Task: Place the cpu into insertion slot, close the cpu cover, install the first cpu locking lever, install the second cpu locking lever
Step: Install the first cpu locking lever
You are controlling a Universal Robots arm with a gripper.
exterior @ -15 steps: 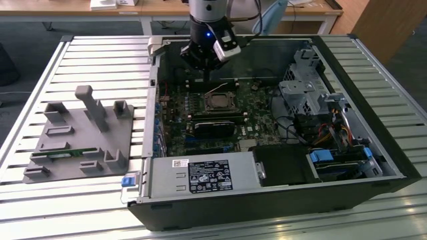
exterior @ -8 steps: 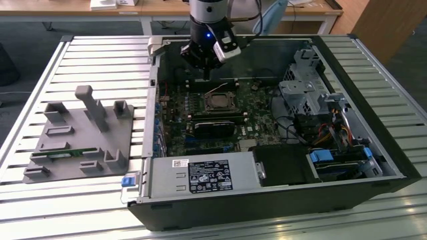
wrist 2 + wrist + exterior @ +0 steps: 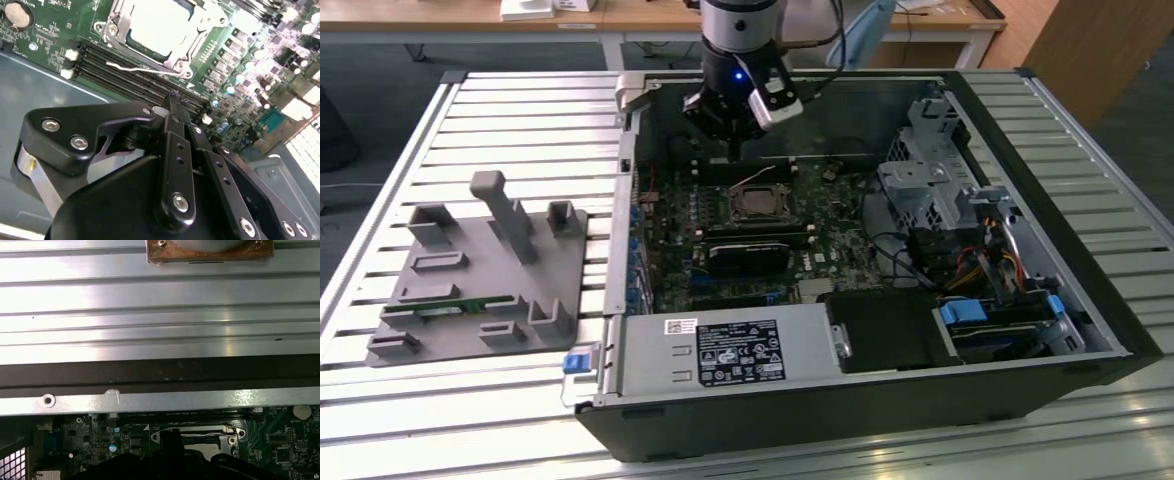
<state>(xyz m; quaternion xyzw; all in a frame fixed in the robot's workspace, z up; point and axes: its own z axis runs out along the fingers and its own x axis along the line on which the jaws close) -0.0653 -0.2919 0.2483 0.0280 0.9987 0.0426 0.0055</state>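
The cpu [image 3: 159,22] shows its silvery top, lying flat in the insertion slot [image 3: 758,205] on the green board. The cpu cover [image 3: 200,37], a shiny metal frame, lies down around it. A thin wire lever [image 3: 135,68] runs along the socket's side by the memory slots; whether it is latched I cannot tell. My gripper [image 3: 175,100] hangs above the memory slots, just off that side of the socket, shut with nothing between its fingers. In the exterior view the gripper [image 3: 736,152] points down over the far part of the board. The socket [image 3: 197,436] lies just beyond the black fingertips [image 3: 171,436].
The board sits inside an open computer case [image 3: 1067,250] on a slatted metal table [image 3: 520,120]. A power supply [image 3: 720,350] fills the case's near side and a drive cage [image 3: 934,190] stands on the exterior view's right. A grey fixture plate [image 3: 467,270] lies on the left.
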